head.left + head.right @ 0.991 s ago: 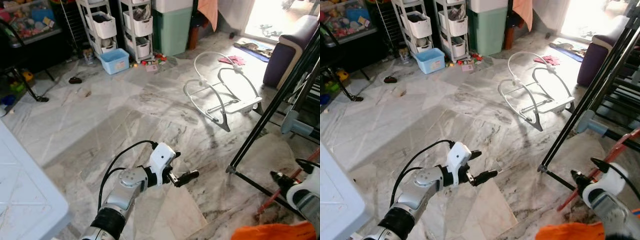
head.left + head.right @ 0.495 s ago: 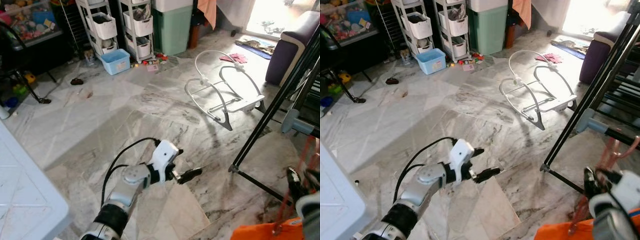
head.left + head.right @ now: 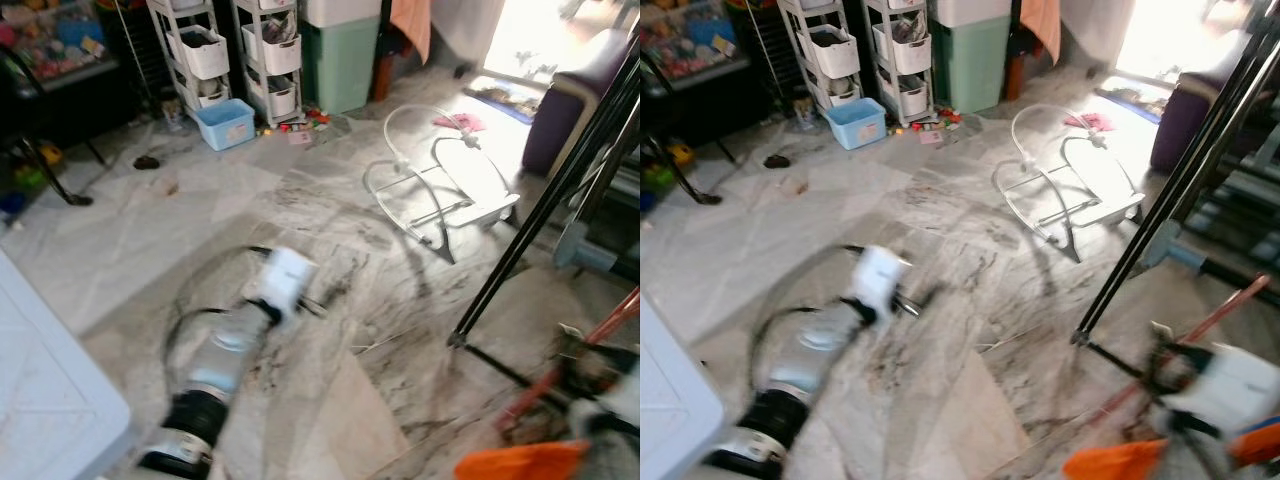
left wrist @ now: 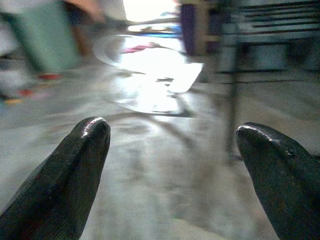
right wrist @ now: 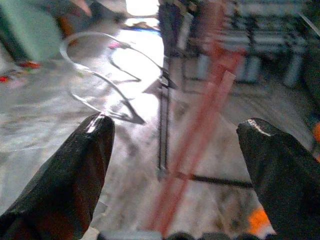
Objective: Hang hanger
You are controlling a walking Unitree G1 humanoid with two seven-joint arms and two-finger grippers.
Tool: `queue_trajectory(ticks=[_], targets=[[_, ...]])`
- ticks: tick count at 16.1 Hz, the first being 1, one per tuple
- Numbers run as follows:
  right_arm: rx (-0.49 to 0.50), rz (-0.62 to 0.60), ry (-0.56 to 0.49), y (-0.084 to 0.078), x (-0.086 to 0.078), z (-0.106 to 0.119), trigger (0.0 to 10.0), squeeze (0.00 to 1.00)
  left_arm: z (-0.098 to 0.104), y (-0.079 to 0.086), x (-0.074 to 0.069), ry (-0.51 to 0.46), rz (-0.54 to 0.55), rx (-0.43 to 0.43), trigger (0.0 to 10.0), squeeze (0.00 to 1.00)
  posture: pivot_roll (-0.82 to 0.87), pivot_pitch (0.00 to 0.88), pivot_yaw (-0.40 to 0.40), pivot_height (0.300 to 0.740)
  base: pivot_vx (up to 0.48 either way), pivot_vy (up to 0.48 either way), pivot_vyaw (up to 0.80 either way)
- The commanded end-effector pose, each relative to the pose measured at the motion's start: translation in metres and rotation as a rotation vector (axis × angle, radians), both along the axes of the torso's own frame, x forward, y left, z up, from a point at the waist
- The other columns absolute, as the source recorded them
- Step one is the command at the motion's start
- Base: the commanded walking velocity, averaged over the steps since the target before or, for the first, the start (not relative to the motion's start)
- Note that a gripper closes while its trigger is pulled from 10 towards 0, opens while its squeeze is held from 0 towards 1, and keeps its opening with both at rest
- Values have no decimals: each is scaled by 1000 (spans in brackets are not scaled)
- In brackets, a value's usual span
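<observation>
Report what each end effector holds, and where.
Left end effector: nothing. Right end effector: red hanger lies between its spread fingers, unclamped; part unclear through blur.

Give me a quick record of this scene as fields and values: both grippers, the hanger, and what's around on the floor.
left gripper: open, empty, over the marble floor
right gripper: open, low on the robot's right
red hanger: runs between the right gripper's fingers; grip unclear
orange garment: by the right gripper
black rack leg: right, slanting up
white bouncer frame: on floor ahead
head views: blurred
</observation>
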State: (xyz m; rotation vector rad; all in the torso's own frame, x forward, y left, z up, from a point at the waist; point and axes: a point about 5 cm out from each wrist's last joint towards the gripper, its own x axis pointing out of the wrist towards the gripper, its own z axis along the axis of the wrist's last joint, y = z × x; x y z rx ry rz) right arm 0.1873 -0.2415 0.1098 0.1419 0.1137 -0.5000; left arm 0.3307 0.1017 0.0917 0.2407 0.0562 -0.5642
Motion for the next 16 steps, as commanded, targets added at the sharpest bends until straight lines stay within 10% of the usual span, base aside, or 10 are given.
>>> queue_trajectory(ticks=[1, 3, 6, 13, 15, 16], targets=[[-33, 7, -12, 12, 4, 0, 10000, 1000, 9, 17, 6, -77, 96, 47, 10000, 0, 68, 0, -76, 740, 0, 0, 0], [-45, 101, -2, 38, 18, -4, 10000, 1000, 14, 50, 9, -93, 271, 79, 10000, 0, 112, 9, -99, 740, 0, 0, 0], [-71, 76, -26, 39, 26, -6, 10000, 1000, 6, 52, -3, -78, 362, 0, 10000, 0, 160, 12, -134, 740, 0, 0, 0], [-153, 59, -20, 40, 4, -7, 10000, 1000, -6, 52, -36, -97, 256, 33, 10000, 0, 152, 20, -120, 740, 0, 0, 0], [-171, 101, -6, 44, -4, -8, 10000, 0, -10, 67, -47, -118, 300, 78, 10000, 0, 153, 24, -128, 740, 0, 0, 0], [-188, 133, 18, 45, -13, -12, 10000, 0, -16, 81, -60, -102, 331, 122, 10000, 0, 159, 31, -138, 740, 0, 0, 0]])
